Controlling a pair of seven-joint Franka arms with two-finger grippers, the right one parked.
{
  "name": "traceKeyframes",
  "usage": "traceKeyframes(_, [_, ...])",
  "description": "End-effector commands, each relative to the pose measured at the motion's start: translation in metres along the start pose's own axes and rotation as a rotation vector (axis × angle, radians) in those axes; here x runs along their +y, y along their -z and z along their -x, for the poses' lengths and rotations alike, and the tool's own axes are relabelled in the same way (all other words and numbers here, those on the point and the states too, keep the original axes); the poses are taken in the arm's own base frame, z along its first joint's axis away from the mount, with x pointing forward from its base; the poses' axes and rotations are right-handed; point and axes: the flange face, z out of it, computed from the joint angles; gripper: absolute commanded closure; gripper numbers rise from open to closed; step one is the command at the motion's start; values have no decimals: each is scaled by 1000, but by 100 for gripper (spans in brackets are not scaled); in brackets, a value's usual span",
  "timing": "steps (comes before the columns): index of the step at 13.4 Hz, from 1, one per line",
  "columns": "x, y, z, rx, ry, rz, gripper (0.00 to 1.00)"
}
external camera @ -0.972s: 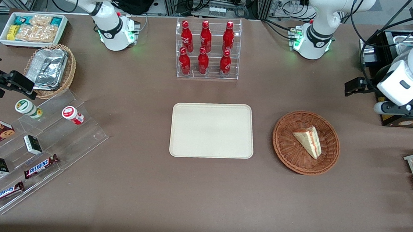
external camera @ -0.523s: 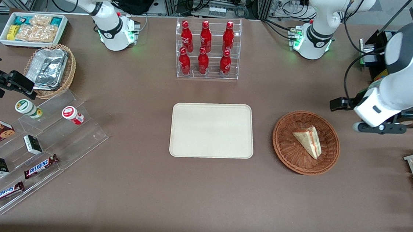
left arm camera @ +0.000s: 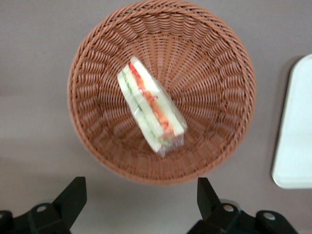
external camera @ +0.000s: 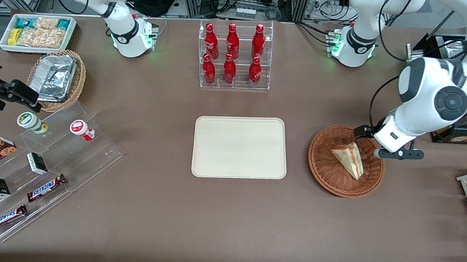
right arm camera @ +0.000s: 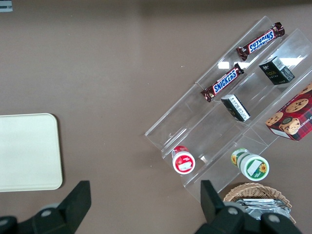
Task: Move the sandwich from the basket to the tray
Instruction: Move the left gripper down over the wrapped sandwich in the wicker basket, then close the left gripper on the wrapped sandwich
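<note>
Sandwich (external camera: 348,158): pale triangular wedge, wrapped, red and green filling on its edge, lying in the basket. Basket (external camera: 324,168): round, reddish-brown wicker, beside the tray. Tray (external camera: 240,147): flat, cream, rectangular, bare. Gripper (external camera: 386,144): above basket's rim, fingers spread.

- Front cam: high, angled down over the whole bench (external camera: 159,225), facing both arm bases.
- Left wrist cam: close, straight down past the spread claw (left arm camera: 141,202) onto the basket (left arm camera: 92,73) w/ sandwich (left arm camera: 151,109); tray (left arm camera: 295,131) edge shared w/ front view.
- Right wrist cam: straight down, higher up, on the parked arm's end; shares the tray too.
</note>
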Motion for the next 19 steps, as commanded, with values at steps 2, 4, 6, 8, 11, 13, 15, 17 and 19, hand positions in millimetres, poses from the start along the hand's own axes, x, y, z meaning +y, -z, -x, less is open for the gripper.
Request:
traceKeyframes(2, [0, -35, 7, 59, 179, 15, 0])
traceKeyframes(4, [9, -44, 4, 72, 339, 27, 0])
traceKeyframes(6, [23, -56, 3, 80, 520, 39, 0])
traceKeyframes(8, [25, -67, -1, 76, 667, 47, 0])
traceKeyframes(11, [26, -81, -3, 65, 713, 45, 0])
traceKeyframes(13, [23, -90, -4, 51, 722, 39, 0])
traceKeyframes(15, [19, -101, -6, 41, 736, 36, 18])
traceKeyframes(17, [18, -105, -7, 39, 737, 34, 74])
traceKeyframes(19, [18, -102, -8, 40, 732, 35, 89])
